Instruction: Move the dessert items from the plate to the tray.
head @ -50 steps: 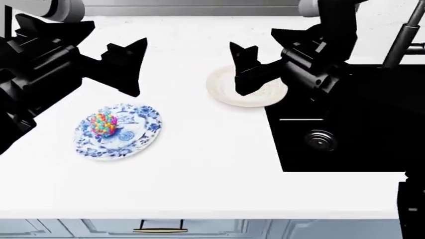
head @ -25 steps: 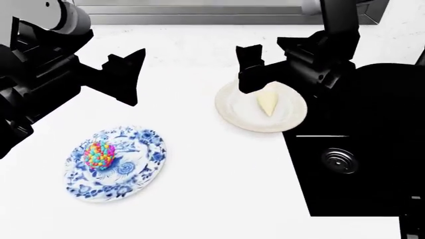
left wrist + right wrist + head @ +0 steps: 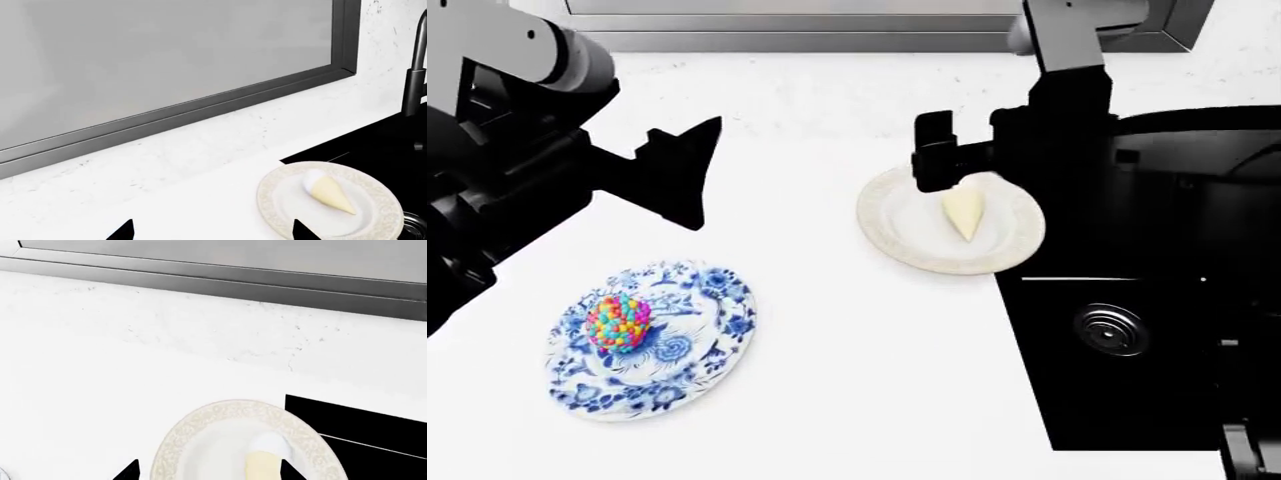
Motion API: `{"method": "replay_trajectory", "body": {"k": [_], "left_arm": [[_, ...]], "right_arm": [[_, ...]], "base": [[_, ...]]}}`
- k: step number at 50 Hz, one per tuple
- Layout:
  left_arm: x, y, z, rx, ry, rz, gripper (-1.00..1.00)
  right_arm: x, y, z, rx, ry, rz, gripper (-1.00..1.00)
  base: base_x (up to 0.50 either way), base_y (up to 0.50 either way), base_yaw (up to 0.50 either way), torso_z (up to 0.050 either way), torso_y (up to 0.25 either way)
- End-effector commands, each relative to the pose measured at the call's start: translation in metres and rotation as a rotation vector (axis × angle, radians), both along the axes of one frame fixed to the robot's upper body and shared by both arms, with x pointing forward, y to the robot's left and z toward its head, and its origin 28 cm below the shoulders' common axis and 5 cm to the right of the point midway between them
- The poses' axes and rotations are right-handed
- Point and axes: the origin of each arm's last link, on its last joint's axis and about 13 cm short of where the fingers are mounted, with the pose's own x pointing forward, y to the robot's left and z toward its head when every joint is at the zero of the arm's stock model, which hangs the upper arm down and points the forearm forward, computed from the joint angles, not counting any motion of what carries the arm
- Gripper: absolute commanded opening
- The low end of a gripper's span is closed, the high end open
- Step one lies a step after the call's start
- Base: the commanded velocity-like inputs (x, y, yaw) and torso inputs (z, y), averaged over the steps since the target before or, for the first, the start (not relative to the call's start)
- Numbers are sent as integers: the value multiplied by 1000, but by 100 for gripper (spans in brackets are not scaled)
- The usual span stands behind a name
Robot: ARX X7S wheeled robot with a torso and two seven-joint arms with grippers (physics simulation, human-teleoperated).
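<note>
Counter [image 3: 827, 340]: white, lightly speckled, running back to a grey sill.

Blue plate [image 3: 701, 365]: round, white with blue pattern, on the counter, well clear of the left fingers and on the near side of them.

Candy ball [image 3: 619, 322]: covered in multicoloured beads, resting on the blue plate, slightly off its centre.

Cream plate [image 3: 901, 240]: round, pale, with an embossed rim; it sits at the edge of the sink, directly under the right fingers. Also seen in the left wrist view [image 3: 280, 200] and the right wrist view [image 3: 193, 440].

Cone [image 3: 964, 212]: pale yellow with a white rounded top, lying on its side on the cream plate, white end toward the sill. In the right wrist view it [image 3: 263, 462] lies between the two fingertips, nearer one of them; contact cannot be told. The left wrist view shows it [image 3: 330, 192] whole, off to the side of that arm's fingertips.

Sink [image 3: 1148, 330]: black basin with a round drain, just beside the cream plate.

Tap [image 3: 415, 70]: dark, upright, behind the sink.

Left gripper [image 3: 681, 165]: over bare counter, fingers spread apart, holding nothing.

Right gripper [image 3: 961, 150]: above the far edge of the cream plate, fingers parted, nothing clasped.

Tray: not seen in any view.
</note>
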Motion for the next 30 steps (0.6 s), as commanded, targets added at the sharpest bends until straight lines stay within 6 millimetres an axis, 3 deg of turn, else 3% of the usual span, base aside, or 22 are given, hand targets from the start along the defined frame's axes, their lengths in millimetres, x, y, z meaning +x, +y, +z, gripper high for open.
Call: {"method": "replay_trajectory", "body": {"k": [1, 20, 30], "left_arm": [[3, 0, -7, 17, 4, -11, 100], [-1, -1, -4, 43, 5, -45, 100], [-4, 1, -1, 69, -41, -50, 100]], "right_arm": [[14, 4, -3, -57, 86, -58, 100], [19, -6, 3, -68, -30, -185, 100], [23, -11, -21, 55, 71, -216, 100]], "base": [[0, 0, 0, 0, 0], [0, 0, 0, 0, 0], [0, 0, 0, 0, 0]]}}
